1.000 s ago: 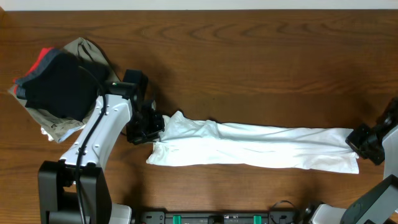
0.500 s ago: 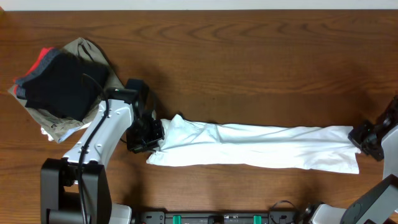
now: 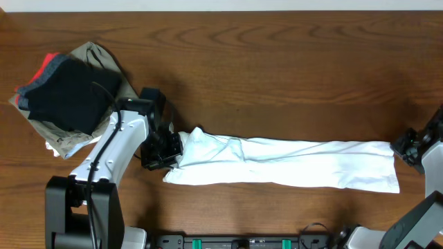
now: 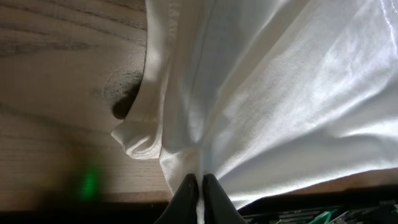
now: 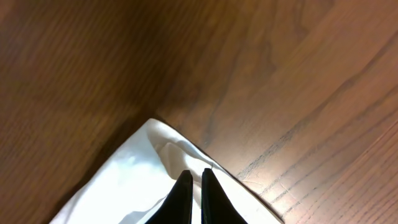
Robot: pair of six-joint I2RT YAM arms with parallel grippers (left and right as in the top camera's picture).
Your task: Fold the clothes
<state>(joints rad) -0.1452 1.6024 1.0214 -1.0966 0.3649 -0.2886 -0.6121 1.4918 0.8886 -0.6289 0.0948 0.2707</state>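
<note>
Clothes (image 3: 291,162) lie as one long white band on the desk (image 3: 277,62), from left to right, at the near side. The left claw (image 3: 163,153) is closed and pinches the fabric at the left end. The right claw (image 3: 408,144) is closed at the far right corner of the band; if it pinches fabric I cannot tell. A pile (image 3: 62,93) of folded garments sits far left.

Overhead: even, moderately bright light, sharp, soft shadows on the table (image 3: 277,55). Left wrist: clothes (image 4: 280,93) glaring white, wood blurred, green glow (image 4: 90,183) lower left. Right wrist: dim upper left, soft focus.
</note>
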